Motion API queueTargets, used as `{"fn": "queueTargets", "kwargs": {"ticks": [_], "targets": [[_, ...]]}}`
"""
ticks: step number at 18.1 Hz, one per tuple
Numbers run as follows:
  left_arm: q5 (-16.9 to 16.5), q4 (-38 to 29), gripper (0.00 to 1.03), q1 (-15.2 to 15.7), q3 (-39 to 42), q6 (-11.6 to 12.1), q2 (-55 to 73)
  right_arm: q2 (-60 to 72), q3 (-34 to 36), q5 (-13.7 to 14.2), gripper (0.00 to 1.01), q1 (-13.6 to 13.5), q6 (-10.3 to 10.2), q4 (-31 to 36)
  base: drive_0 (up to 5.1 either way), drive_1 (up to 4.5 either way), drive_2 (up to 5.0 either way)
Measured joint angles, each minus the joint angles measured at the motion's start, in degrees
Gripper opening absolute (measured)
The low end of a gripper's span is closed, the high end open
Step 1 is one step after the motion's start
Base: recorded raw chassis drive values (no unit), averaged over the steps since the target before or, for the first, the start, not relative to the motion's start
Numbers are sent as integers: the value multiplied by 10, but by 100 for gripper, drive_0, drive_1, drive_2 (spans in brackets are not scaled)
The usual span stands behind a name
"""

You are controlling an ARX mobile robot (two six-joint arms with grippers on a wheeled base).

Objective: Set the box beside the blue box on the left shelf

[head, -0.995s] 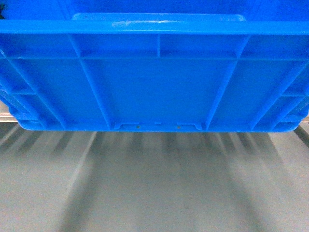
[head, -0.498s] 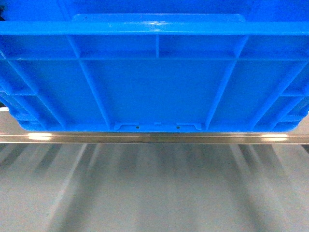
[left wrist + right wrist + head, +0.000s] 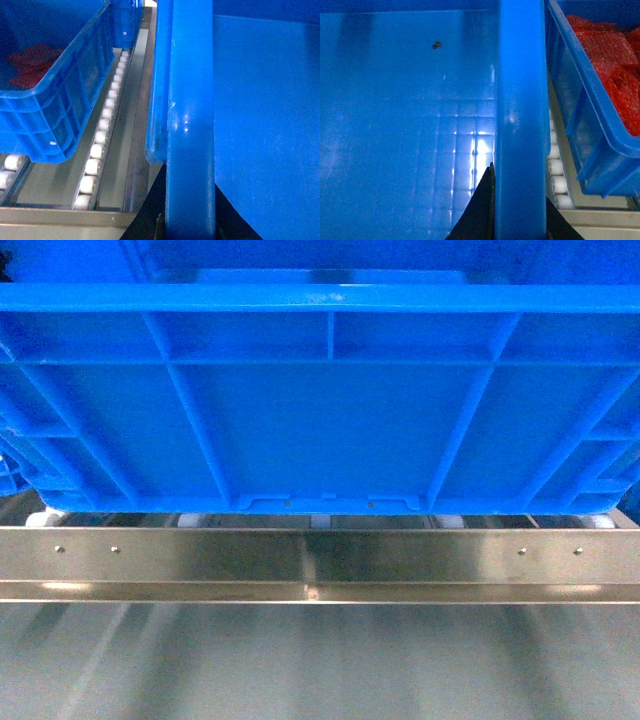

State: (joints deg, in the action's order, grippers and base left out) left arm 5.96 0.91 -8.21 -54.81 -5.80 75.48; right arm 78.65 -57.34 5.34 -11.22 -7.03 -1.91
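The shelf's steel front rail has slid into view, so the box now hangs over the left shelf front edge between two neighbour crates, both grippers clamped on its rims.

On the left we see a blue crate holding something dark red, its contents unclear. On the right another blue crate is packed with bright red netted stuff. Grey floor lies near us.
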Motion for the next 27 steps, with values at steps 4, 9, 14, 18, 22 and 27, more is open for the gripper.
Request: {"fn": "queueTargets", "kwargs": {"ticks": [4, 9, 14, 18, 22, 27], "targets": [[0, 0, 6, 0, 0, 0, 0, 0, 0, 0, 8, 0, 0, 0, 3, 432, -425], [0, 0, 6, 0, 0, 0, 0, 0, 0, 0, 8, 0, 0, 0, 1, 430, -428], [0, -1, 6, 0, 0, -1, 3, 1, 0, 0, 8, 0, 0, 1, 0, 86, -85], [-1, 0, 6, 0, 0, -2, 3, 0, 0, 0, 8, 0, 0, 0, 0, 0, 0], [-1, 0, 6, 0, 0, -1, 3, 0, 0, 0, 8, 0, 0, 0, 0, 0, 0], [-1, 0, 6, 0, 0, -1, 3, 0, 0, 0, 8, 0, 0, 0, 0, 0, 0]]}}
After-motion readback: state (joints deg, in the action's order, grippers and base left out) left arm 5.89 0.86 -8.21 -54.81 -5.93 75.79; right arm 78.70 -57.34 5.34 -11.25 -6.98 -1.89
